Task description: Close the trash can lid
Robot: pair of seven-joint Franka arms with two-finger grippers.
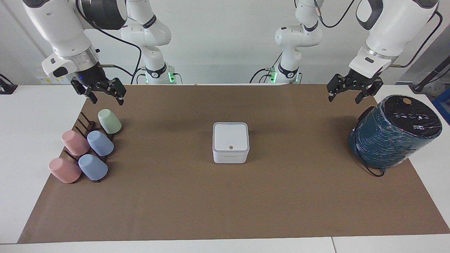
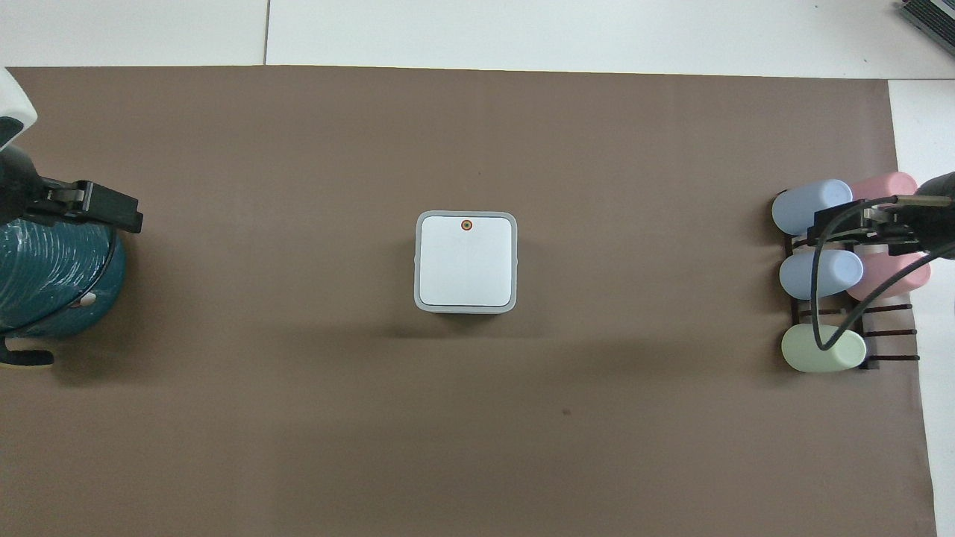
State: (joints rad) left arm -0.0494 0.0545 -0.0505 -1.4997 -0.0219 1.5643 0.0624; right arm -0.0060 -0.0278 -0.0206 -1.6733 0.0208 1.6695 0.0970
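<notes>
Nearby: cup rack (image 1: pixel 82 135) | teal cylinder (image 1: pixel 393 131) | trash can (image 1: pixel 230 142) unobstructed

Trash can (image 1: pixel 230 153): smooth white plastic, slight sheen, rounded corners. Lid (image 1: pixel 230 137): flat smooth white plastic, grey rim around it, small orange dot. Mat (image 1: pixel 225 196): brown, matt, paper-like, faint creases. Tabletop (image 1: pixel 31 140): smooth white, matt. Cups (image 1: pixel 88 149): pastel pink, blue, green, smooth matt plastic look. Rack (image 1: pixel 84 123): dark brown, wood-like, thin pegs. Cylinder (image 1: pixel 393 140): dark teal, wrapped in glossy, wrinkled clear film; top black, smooth. Arm shells: glossy white plastic; left claw (image 1: pixel 352 92) and right claw (image 1: pixel 102 93): matt black.
</notes>
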